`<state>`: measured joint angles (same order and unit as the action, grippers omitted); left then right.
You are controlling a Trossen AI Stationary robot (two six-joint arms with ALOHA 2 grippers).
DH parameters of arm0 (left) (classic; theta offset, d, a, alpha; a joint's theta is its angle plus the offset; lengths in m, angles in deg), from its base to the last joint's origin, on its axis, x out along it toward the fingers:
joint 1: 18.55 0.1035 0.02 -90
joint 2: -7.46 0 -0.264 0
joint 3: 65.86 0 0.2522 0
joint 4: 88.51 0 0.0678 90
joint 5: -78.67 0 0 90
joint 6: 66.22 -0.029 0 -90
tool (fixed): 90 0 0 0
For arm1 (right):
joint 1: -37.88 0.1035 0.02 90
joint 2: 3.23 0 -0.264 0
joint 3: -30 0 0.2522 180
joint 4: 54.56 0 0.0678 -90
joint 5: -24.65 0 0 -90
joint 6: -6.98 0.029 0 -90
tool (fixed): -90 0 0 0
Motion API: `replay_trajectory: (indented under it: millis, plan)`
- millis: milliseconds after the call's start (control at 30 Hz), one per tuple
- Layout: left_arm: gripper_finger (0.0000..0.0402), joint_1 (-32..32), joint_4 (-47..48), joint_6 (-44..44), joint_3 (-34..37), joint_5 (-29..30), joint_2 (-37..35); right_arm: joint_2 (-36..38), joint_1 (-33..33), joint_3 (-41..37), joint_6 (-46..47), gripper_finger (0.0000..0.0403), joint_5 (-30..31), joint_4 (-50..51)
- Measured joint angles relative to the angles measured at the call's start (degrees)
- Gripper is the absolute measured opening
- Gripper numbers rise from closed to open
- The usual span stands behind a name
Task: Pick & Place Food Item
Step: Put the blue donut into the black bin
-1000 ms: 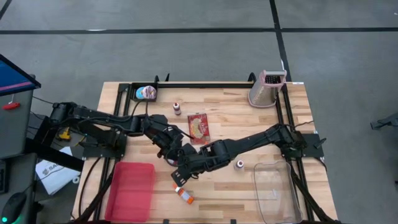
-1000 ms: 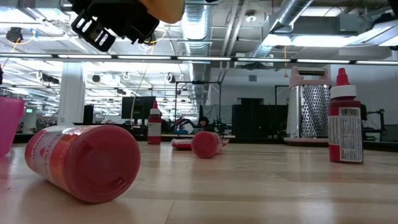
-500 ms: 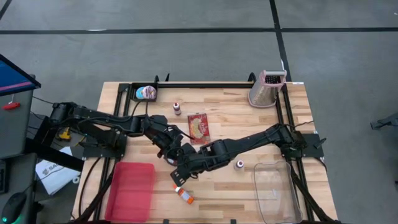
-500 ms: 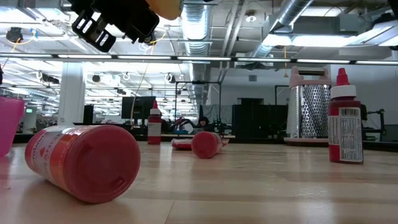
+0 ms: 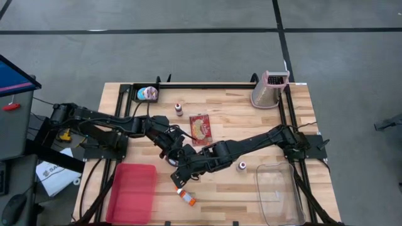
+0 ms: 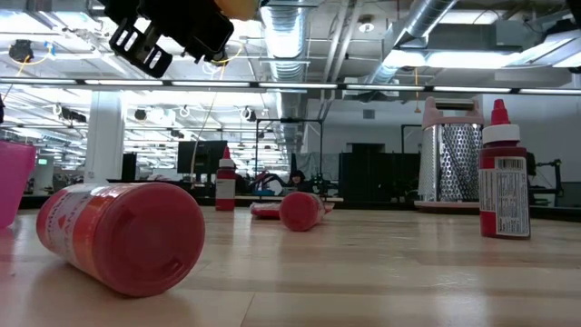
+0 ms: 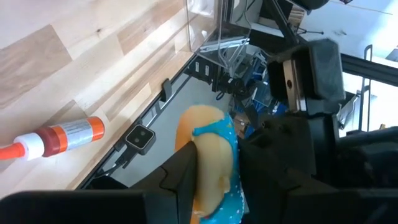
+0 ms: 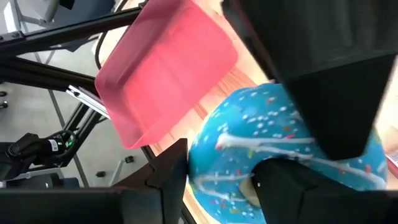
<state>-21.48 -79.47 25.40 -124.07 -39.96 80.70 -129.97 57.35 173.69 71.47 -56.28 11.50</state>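
Observation:
A donut with blue icing (image 8: 273, 143) hangs in the air over the middle of the table, between my two grippers, which meet there (image 5: 181, 158). My left gripper (image 7: 217, 186) comes from the table's left and is shut on the donut (image 7: 211, 155). My right gripper (image 8: 230, 186) comes from the right and slants down; the donut sits between its fingers too. In the low view one gripper (image 6: 172, 32) and the donut's tan underside (image 6: 241, 7) show at the top edge. My left gripper pinches the donut across its thickness: one finger on the tan underside (image 7: 186, 155), the other flat on the iced face (image 8: 323, 93). The donut is lifted clear of the table and stands on edge between the fingers. My right gripper has one finger at the donut's outer rim (image 8: 189, 168) and the other in front of the iced face near its middle (image 8: 267, 180). Whether that finger sits in the hole cannot be told. The fingers slant down from the table's right.
A red tray (image 5: 133, 191) lies at the near left and a clear container (image 5: 276, 188) at the near right. An orange bottle (image 5: 186, 198) lies below the grippers. A snack packet (image 5: 201, 129), small bottles (image 5: 179, 108) (image 5: 242, 166) and a grater (image 5: 270, 89) stand farther back.
In the low view the donut's lower edge has risen a little toward the picture's top. Both arms have kept their places.

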Motion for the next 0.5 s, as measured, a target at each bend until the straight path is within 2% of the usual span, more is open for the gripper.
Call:
replay_trajectory:
  millis: [233,500]
  plan:
    - [0.0108,1.4,1.7,-2.3,0.0,0.1,0.0,0.0,0.5,0.0,1.7,0.0182,0.2,-0.7]
    - [0.0108,1.7,2.8,-3.5,0.0,1.6,0.0,0.0,1.7,0.0,3.8,0.0189,-0.5,-0.9]
